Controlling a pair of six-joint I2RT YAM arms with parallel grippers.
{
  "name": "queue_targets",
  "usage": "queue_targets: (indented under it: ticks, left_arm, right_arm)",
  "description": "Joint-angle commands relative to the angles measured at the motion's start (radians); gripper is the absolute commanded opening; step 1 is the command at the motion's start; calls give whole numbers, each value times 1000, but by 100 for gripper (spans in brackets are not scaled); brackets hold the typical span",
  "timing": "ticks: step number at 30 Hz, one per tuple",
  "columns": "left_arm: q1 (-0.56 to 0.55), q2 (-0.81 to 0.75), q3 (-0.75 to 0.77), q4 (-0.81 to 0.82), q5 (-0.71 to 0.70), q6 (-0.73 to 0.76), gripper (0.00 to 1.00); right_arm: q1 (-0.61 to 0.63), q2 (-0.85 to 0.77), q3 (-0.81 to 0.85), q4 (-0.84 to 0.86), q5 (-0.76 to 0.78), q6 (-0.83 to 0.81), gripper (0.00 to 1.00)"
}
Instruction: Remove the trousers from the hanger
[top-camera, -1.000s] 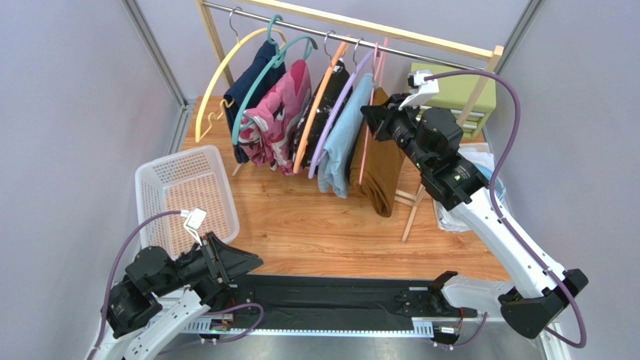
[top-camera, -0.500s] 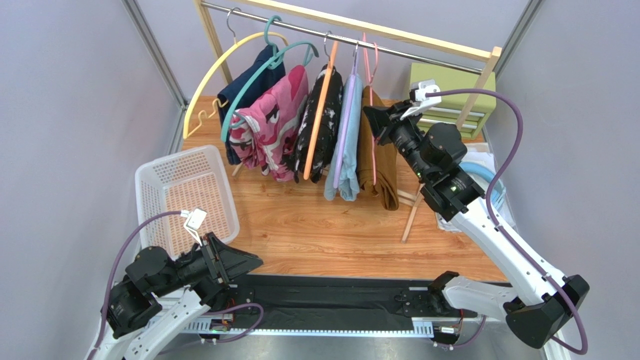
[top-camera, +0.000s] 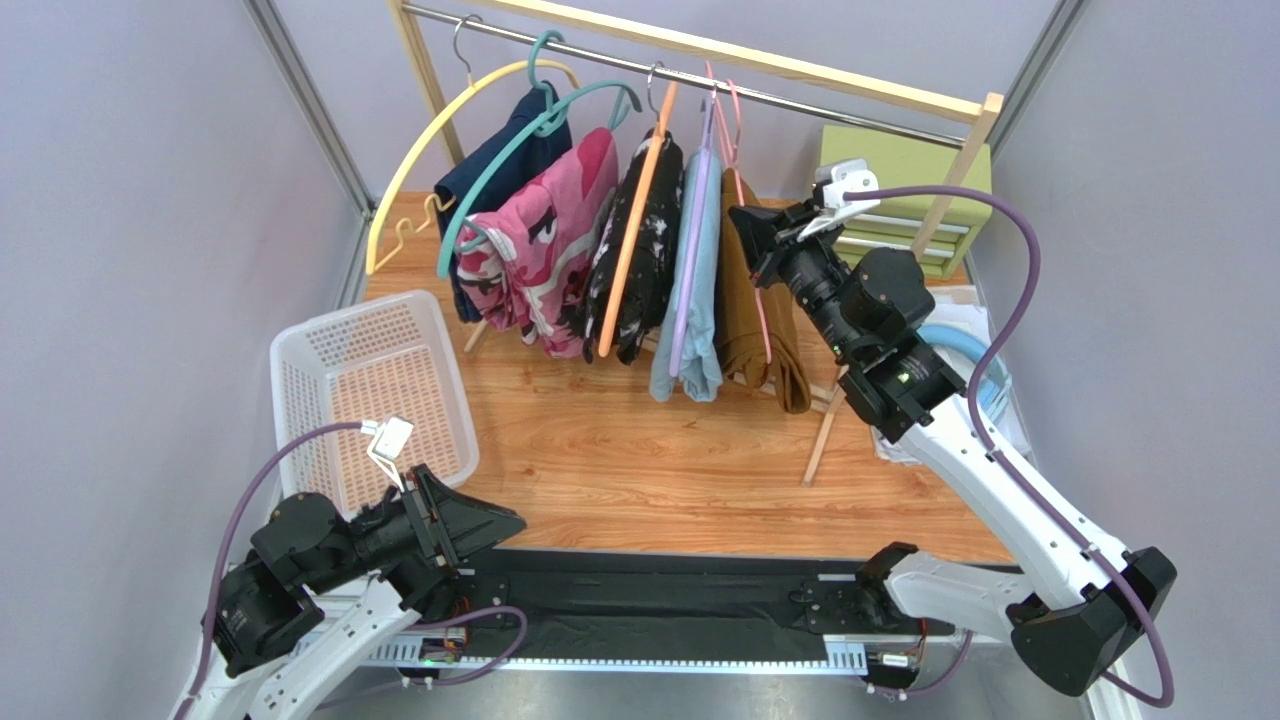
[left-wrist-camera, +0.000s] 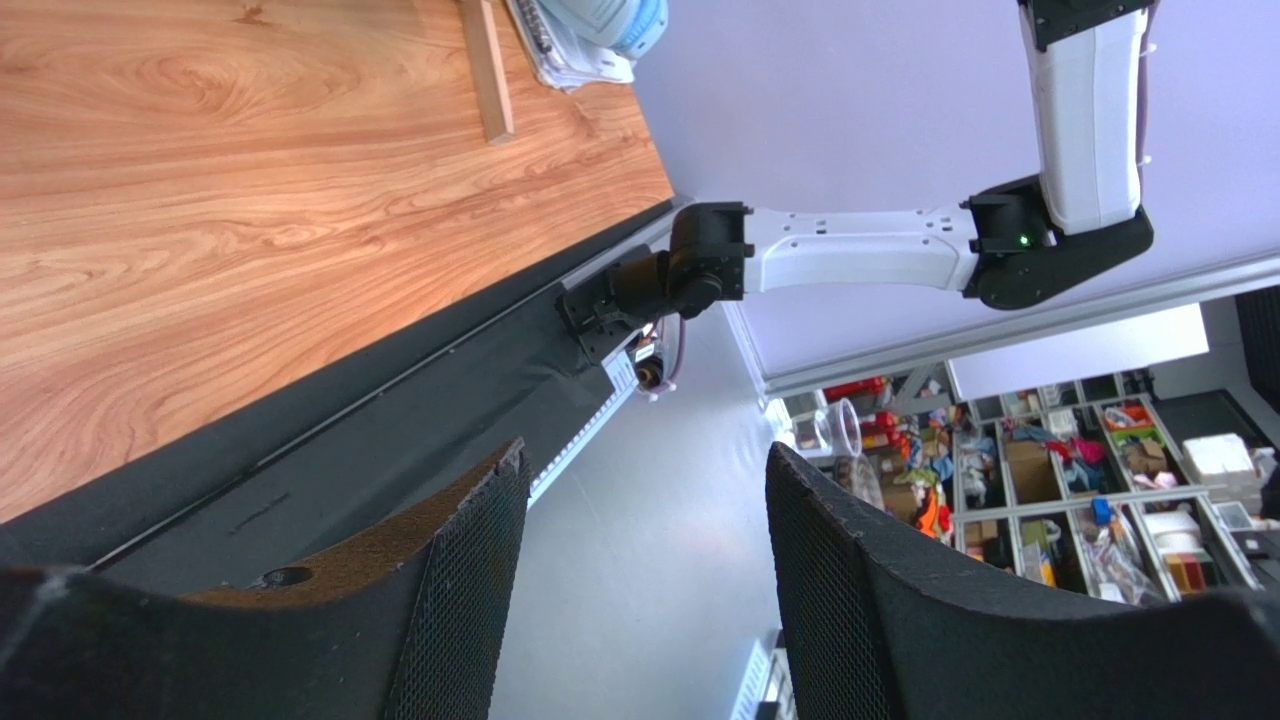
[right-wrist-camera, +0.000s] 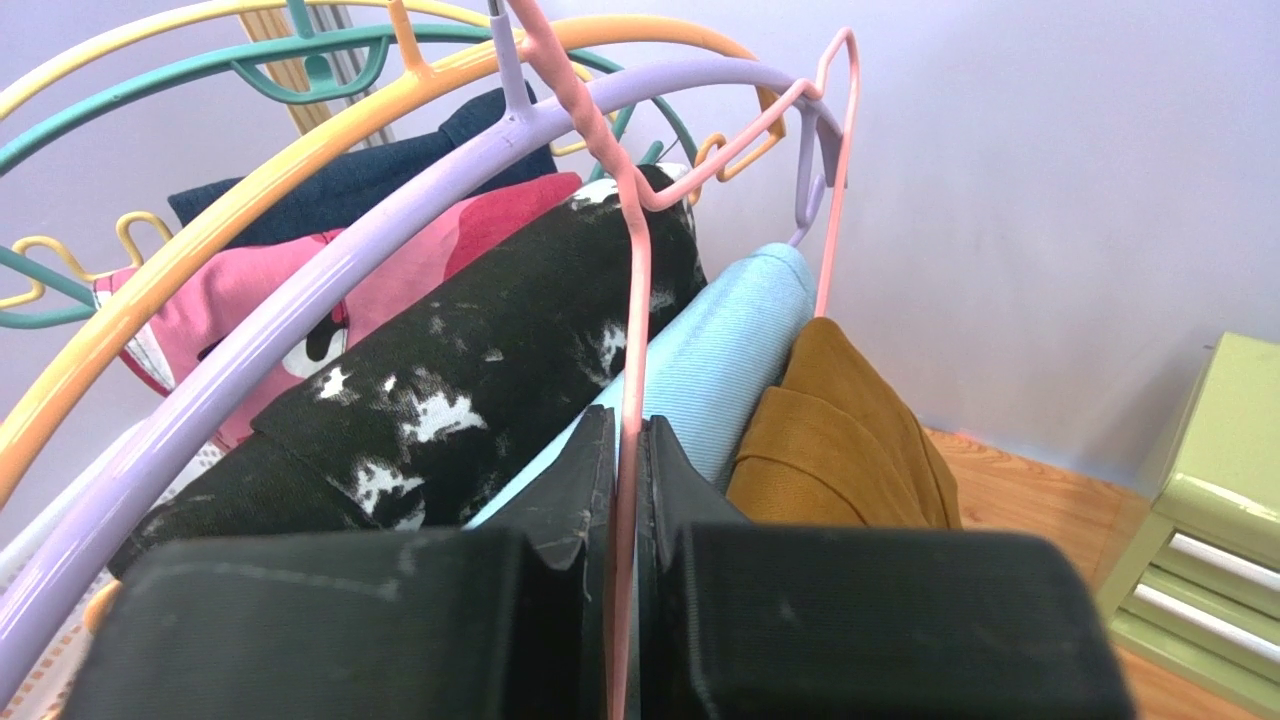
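Since the trousers hung over the hanger under the rail, the right tool pinched that hanger's wire tight, apparently to steady it; the left tool, parted and empty, sat well below the rail.

I count five hangers on one rail: a yellow hanger, a teal hanger, an orange hanger, a purple hanger and the pink hanger. Five garments hang there: a navy garment, a pink patterned garment, a black white-flecked garment, a light blue garment and the ochre trousers. My one counter carries one white basket; one green drawer unit sits behind. I have two claws, my left claw and my right claw
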Motion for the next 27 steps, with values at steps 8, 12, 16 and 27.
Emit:
queue_targets:
  ticks: [8,12,16,27]
  left_arm:
    - [-4,-15,14,-4,-10,-8,66]
    - [-4,35,10,17,-3,-5,66]
    - [-4,65,5,51,11,-5,66]
    - [-4,101,7,102,28,-5,66]
  right_arm:
    - [11,-102,-44,350,-48,-84,0]
    - [10,-158,-73,375,-26,-72,0]
    - [11,-182,-44,329,-78,-73,0]
    - [11,-209,2,218,-160,-109,0]
